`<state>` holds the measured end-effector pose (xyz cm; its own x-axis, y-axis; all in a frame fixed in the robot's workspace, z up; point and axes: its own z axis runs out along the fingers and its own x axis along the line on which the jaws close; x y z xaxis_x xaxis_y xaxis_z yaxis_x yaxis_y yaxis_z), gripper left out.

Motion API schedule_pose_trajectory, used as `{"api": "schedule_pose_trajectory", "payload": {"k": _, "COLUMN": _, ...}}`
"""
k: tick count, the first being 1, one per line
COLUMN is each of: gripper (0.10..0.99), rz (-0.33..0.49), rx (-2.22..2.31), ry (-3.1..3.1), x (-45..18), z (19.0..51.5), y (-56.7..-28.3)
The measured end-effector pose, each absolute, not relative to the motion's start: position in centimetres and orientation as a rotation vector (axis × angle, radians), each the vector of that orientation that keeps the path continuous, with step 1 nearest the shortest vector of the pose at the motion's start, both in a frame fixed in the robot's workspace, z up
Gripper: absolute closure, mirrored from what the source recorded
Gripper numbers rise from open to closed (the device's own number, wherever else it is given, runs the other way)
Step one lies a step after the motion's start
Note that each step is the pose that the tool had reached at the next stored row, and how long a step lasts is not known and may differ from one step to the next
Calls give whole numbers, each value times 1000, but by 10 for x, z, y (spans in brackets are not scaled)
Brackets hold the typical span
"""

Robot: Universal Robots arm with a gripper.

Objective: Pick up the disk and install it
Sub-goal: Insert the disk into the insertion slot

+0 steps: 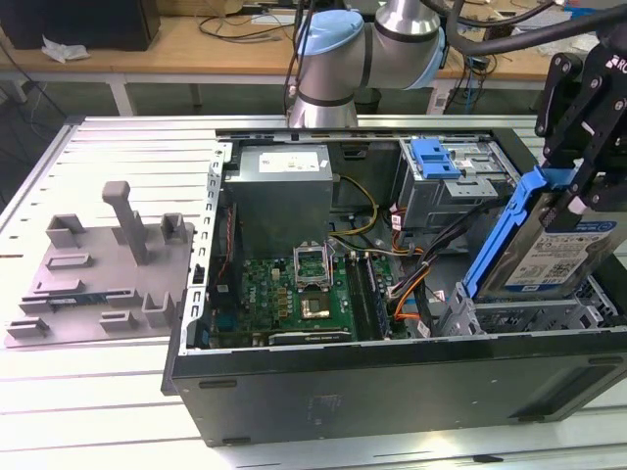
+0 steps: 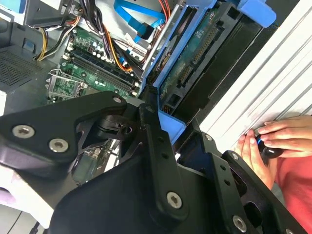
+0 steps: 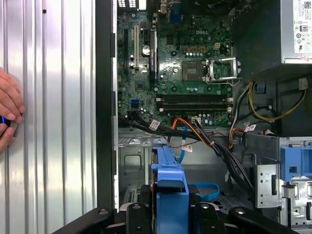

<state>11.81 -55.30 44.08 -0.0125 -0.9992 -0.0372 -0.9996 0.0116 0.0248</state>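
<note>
Fingers pinch the upper end of the disk, which sits in its blue bracket. Disk is held tilted, lower end at the mouth of the metal drive bay, in the corner of the open computer case on the exterior view's right. Motherboard and grey power supply are further along inside. A person's hand rests on the slatted bench just outside the case wall.

The silver-grey arm is capped in pale blue; black cables are strung at three o'clock; the black end effector is dotted with silver screws.
</note>
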Motion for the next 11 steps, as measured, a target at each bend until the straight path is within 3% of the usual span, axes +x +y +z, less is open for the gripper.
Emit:
{"api": "schedule_pose_trajectory", "payload": {"k": 4, "gripper": 718, "rz": 69, "rx": -2201, "ry": 2228, "x": 119, "z": 433, "y": -554}}
{"api": "schedule_pose_trajectory", "payload": {"k": 7, "gripper": 718, "rz": 69, "rx": -2201, "ry": 2228, "x": 119, "z": 465, "y": -554}}
{"api": "schedule_pose_trajectory", "payload": {"k": 11, "gripper": 718, "rz": 68, "rx": -2201, "ry": 2228, "x": 119, "z": 465, "y": -554}}
